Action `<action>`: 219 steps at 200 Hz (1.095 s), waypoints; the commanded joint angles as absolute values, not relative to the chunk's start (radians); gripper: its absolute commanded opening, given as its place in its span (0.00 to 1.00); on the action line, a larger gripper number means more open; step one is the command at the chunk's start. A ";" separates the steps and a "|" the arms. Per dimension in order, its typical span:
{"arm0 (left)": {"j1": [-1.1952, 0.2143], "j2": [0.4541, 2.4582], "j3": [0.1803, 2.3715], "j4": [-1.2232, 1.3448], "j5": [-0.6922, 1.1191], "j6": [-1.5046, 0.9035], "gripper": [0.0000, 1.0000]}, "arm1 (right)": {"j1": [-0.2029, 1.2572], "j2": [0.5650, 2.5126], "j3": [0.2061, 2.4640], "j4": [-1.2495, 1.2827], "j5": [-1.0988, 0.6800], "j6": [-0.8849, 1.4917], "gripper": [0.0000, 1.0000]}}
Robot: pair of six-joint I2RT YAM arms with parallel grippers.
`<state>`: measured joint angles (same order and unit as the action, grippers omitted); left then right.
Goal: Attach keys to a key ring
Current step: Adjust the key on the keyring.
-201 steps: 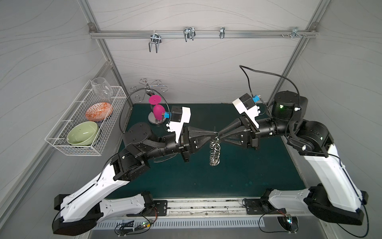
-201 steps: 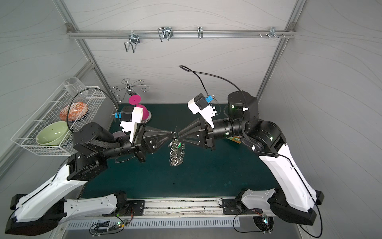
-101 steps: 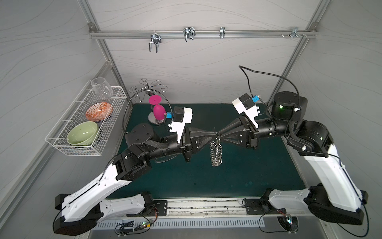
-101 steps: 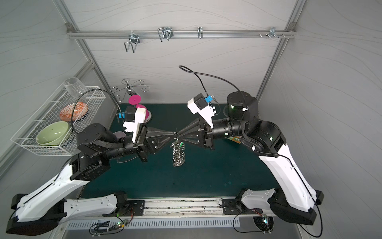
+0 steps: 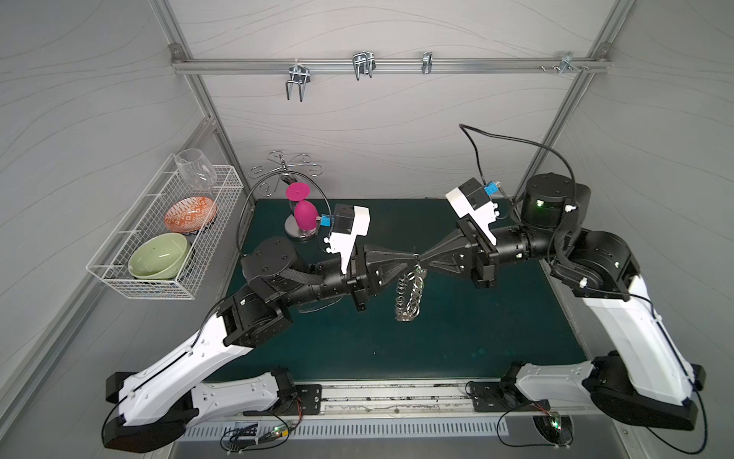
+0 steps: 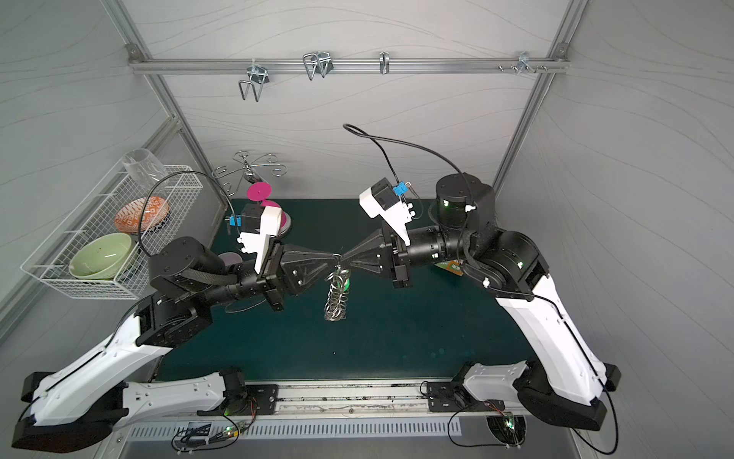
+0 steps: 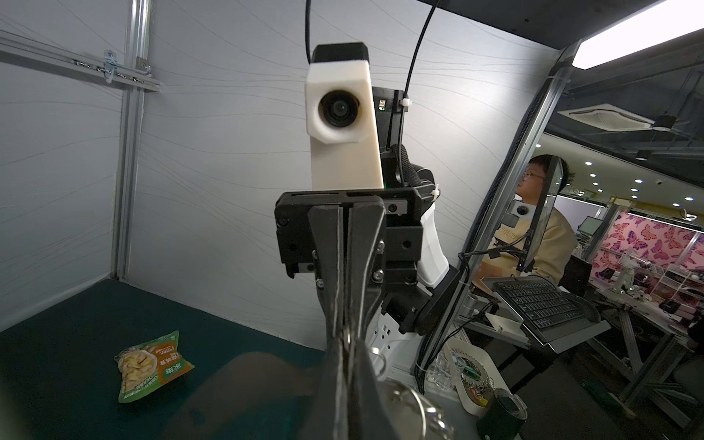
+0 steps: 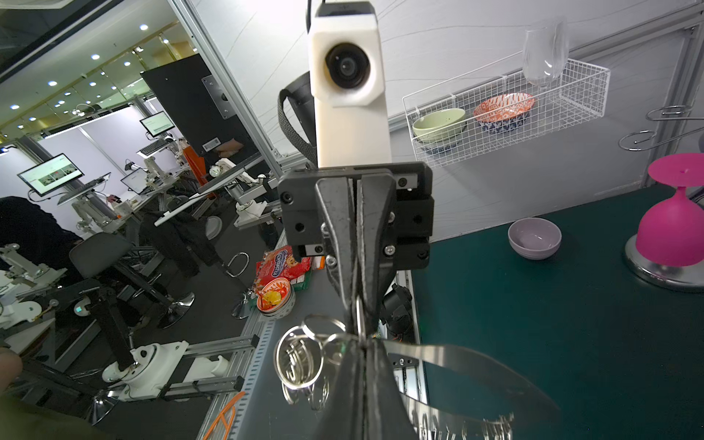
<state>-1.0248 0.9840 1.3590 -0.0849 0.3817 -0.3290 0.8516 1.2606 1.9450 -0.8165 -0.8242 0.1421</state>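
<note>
The key ring [image 5: 409,294] [image 6: 337,298], a grey plate edged with silver wire rings, hangs edge-on above the green mat between two arms that meet tip to tip. My left gripper [image 5: 410,260] [image 7: 346,339] is shut on a wire ring at its top. Facing it, my right gripper [image 5: 423,262] [image 8: 364,341] is shut at the same spot, and the plate's band [image 8: 457,358] runs out from its tips. Loose wire rings [image 8: 297,362] dangle beside them. A bit of the green keys [image 6: 346,283] shows behind the rings. It hangs there from the gripper tips.
A green-orange snack packet [image 7: 152,365] lies on the mat under the right arm. A lilac bowl [image 8: 534,238] and a pink glass on a metal stand [image 5: 304,214] sit at the back left. A wire basket [image 5: 167,234] of bowls hangs on the left wall.
The right gripper's jaws have closed at the top of the key ring. The left arm has shifted slightly; the ring hangs in about the same place.
</note>
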 commanded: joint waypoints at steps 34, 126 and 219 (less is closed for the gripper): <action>-1.026 0.987 1.379 -0.006 0.394 -0.331 0.00 | 0.859 1.268 1.970 -0.810 -0.867 0.140 0.00; -1.026 0.954 1.393 -0.107 0.349 -0.321 0.08 | 0.809 1.272 2.002 -0.859 -0.947 0.115 0.00; -1.026 0.895 1.491 -0.359 0.268 -0.234 0.49 | 0.724 1.346 2.138 -1.077 -1.063 0.074 0.00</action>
